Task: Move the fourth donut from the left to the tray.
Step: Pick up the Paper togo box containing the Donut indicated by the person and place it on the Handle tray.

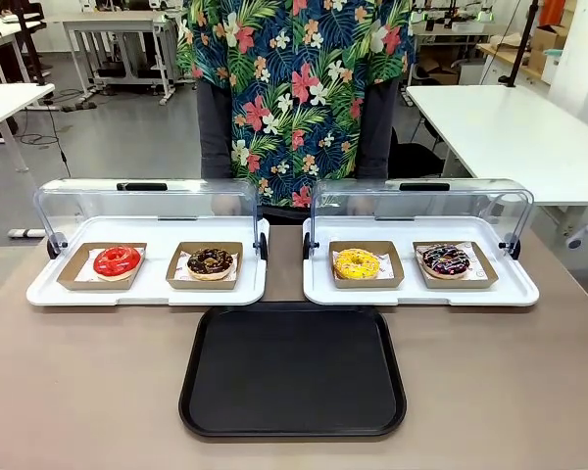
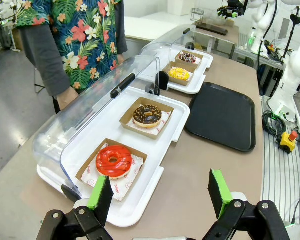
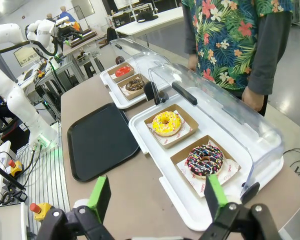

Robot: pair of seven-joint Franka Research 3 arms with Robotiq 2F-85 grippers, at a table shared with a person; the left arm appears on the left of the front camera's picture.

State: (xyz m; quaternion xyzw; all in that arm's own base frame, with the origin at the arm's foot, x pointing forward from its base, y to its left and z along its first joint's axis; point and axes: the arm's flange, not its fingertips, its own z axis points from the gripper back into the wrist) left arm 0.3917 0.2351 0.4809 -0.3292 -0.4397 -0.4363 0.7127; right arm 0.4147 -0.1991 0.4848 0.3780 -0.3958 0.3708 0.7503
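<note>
The fourth donut is dark chocolate with pink and white sprinkles. It lies in a small brown cardboard tray on the right white display tray, rightmost in the row. The right wrist view has this donut just ahead of my right gripper, which is open and holds nothing. The black tray lies bare in front of the display trays, also seen as the black tray and the black tray. My left gripper is open, near the red donut.
Left to right the row holds a red donut, a crumb-topped chocolate donut and a yellow donut. Both clear lids stand raised at the back. A person in a floral shirt stands at the far side.
</note>
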